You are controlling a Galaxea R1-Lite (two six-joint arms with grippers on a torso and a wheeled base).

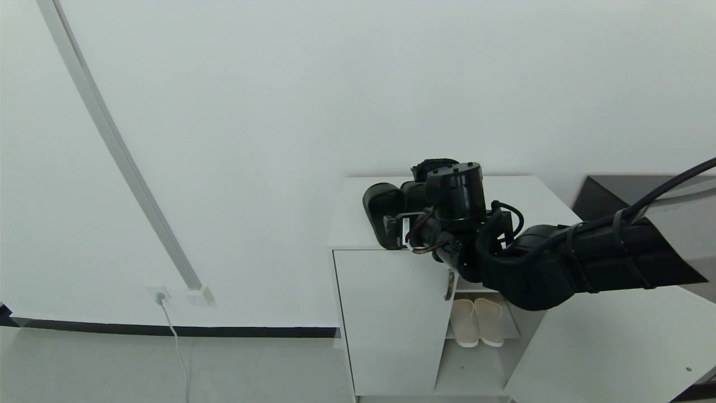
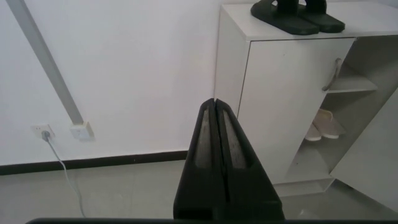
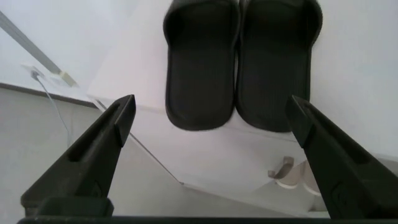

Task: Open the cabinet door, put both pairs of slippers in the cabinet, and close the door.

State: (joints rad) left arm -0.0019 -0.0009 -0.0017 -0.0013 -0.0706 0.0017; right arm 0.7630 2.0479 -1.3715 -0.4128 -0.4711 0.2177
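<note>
Left of the tall white cabinet (image 1: 386, 313), the left gripper (image 2: 215, 102) hangs pressed together, empty. On the cabinet's top lies a pair of black rubber slippers (image 3: 202, 68), with the right gripper (image 3: 212, 104) spread wide over them. A pair of white slippers (image 1: 476, 322) sits shelved inside the cabinet, whose flat white door (image 1: 609, 347) is open. Likely left: stow the black pair, close up.

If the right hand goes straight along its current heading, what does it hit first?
Most likely the black slippers on the cabinet top. They lie dead ahead, centred between the fingers of the open right hand. How far off they are is unclear.
</note>
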